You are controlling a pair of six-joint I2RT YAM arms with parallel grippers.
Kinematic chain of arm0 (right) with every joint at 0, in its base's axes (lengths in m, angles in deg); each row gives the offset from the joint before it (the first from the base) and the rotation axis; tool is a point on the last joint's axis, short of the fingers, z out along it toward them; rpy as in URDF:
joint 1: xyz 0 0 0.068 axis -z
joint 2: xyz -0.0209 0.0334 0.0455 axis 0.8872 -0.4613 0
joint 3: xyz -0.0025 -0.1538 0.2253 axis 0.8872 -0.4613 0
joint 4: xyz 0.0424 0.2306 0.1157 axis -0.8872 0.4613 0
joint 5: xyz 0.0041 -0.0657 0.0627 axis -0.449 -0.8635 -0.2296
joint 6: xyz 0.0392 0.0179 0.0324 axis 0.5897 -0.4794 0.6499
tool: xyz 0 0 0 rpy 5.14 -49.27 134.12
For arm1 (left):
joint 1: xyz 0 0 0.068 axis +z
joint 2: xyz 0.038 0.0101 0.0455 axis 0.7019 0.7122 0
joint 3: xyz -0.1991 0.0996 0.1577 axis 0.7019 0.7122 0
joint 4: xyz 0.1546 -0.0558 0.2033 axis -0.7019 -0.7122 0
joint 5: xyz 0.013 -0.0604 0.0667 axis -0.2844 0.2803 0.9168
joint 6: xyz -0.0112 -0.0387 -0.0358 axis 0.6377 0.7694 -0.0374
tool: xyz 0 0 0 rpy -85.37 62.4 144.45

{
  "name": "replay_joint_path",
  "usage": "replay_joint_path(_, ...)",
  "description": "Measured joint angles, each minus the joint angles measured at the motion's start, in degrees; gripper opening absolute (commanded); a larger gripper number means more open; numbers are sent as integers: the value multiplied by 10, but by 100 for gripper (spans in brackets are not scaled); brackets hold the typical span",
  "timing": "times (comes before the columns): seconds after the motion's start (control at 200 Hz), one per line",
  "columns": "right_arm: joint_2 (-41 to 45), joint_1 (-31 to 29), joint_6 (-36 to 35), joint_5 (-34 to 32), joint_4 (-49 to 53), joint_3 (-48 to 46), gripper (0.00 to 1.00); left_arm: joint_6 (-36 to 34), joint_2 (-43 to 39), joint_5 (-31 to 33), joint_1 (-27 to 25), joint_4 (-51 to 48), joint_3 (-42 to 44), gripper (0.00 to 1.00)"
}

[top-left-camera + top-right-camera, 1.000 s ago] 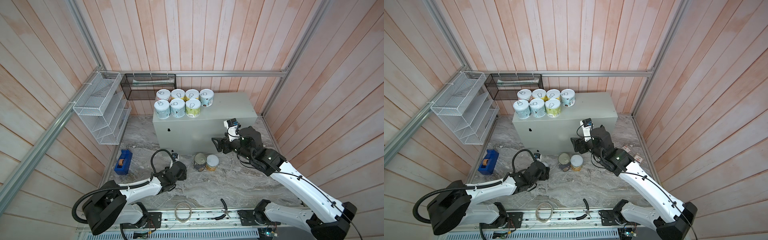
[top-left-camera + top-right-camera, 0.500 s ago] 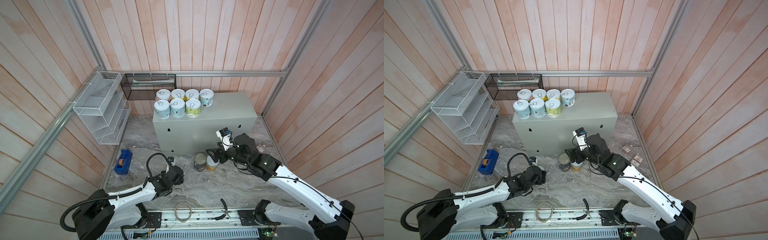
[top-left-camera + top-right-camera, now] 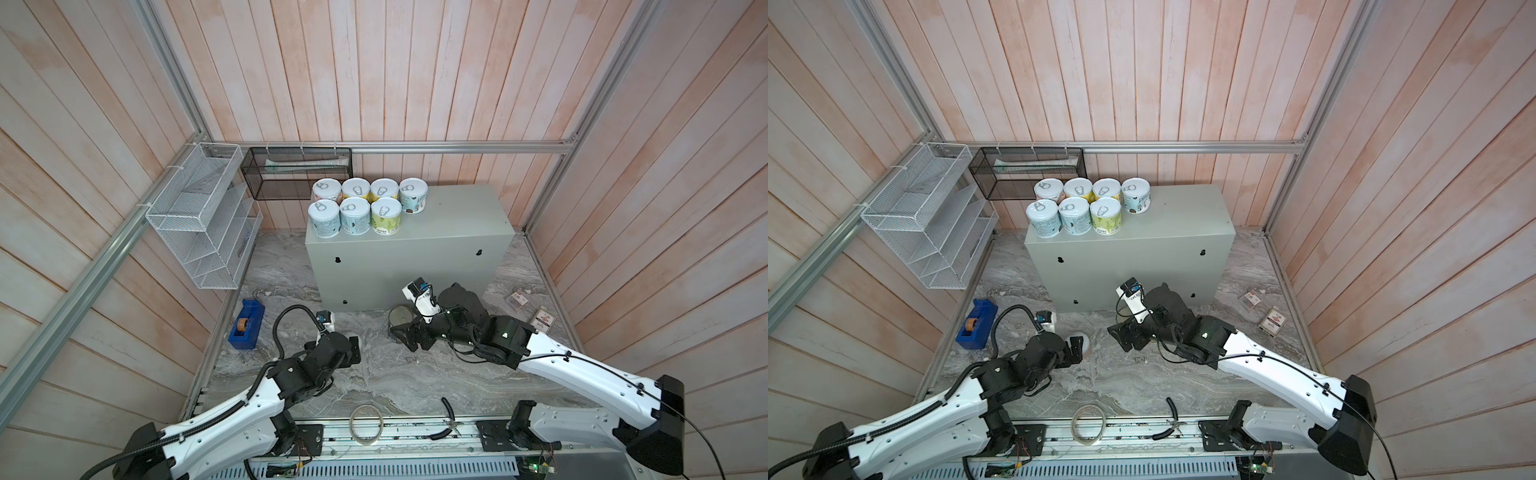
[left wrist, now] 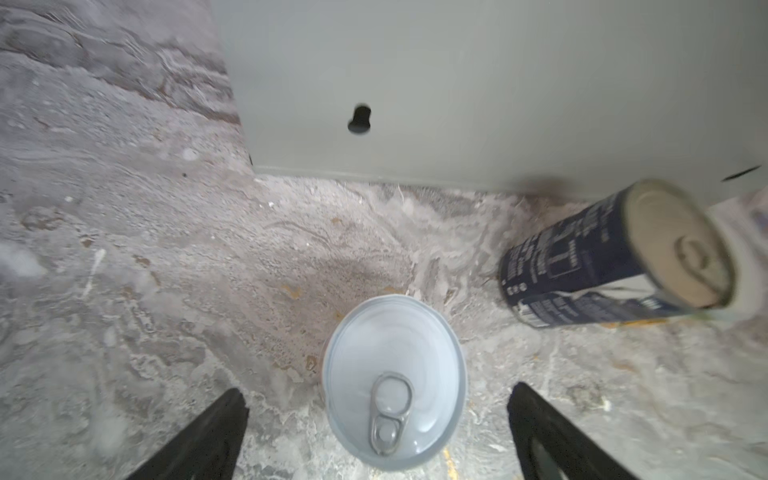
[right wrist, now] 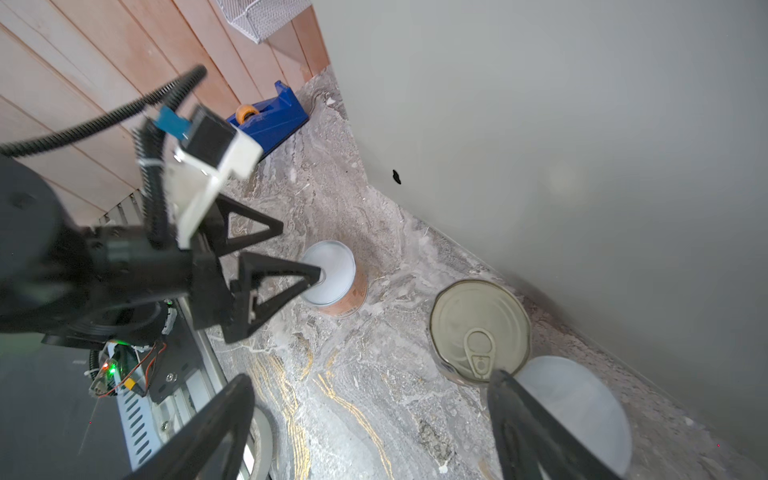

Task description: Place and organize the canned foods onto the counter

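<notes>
Several short cans (image 3: 355, 210) with pull-tab lids stand in two rows on the left of the grey-green counter (image 3: 453, 224). On the marble floor in front of it, a short orange-labelled can (image 4: 395, 382) stands upright just beyond the fingertips of my open left gripper (image 4: 376, 390), untouched. Further right a taller dark navy can (image 5: 480, 328) and a white-lidded can (image 5: 582, 411) stand close together by the counter's front. My right gripper (image 5: 370, 376) hangs open in the air near the navy can, nothing between its fingers. In both top views the right arm hides the white-lidded can.
A blue tape dispenser (image 3: 247, 324) sits on the floor at the left. A white wire rack (image 3: 199, 216) and a black mesh basket (image 3: 299, 172) hang on the walls. A tape ring (image 3: 365, 424) and black pliers (image 3: 449, 415) lie at the front edge, small packets (image 3: 544, 320) at the right.
My left gripper has opened wide just short of the short can. My right gripper has dropped from the counter's front towards the navy can, opening a little more.
</notes>
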Motion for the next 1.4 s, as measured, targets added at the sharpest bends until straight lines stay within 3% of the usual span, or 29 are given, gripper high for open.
replay_joint_path(0.27,-97,-80,-19,2,-52,-7,92,76,-176,4,43,-109,-8,100)
replay_joint_path(0.505,-207,-90,-35,3,-89,3,95,104,-261,20,45,-148,-9,100)
replay_joint_path(1.02,-433,-91,-85,-8,-80,192,98,112,-297,32,46,-153,-5,100)
replay_joint_path(1.395,-493,-77,-81,-9,-80,204,96,113,-299,33,46,-164,-5,100)
